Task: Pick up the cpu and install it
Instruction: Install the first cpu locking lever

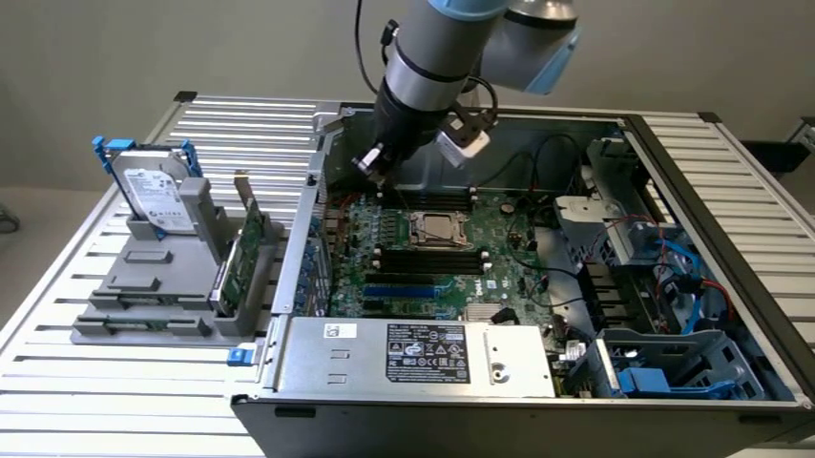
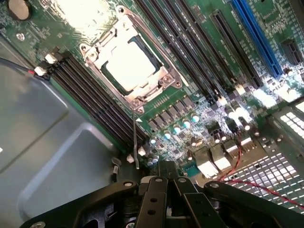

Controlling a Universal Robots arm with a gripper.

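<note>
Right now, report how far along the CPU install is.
Done: the cpu sits inside the socket frame on the motherboard. In hand: nothing; the gripper is shut and empty above it. Left: no picking or placing; frame latching is unclear.

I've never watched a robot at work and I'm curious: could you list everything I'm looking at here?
table: one, silver slats, under everything
computer case: one, dark grey, lying open on the table
motherboard: one, green, inside the case
cpu: one, silver-grey, sitting in the socket mid-board
power supply: one, silver with black label, at the case's near edge
holder: one, grey, on the table at the exterior view's left
hard drive: one, silver with blue brackets, upright in the holder
circuit card: one, green, upright in the holder
arm: one, silver-grey with blue caps, reaching down into the case
pincer: one, black, shut, above the board near the socket
</note>
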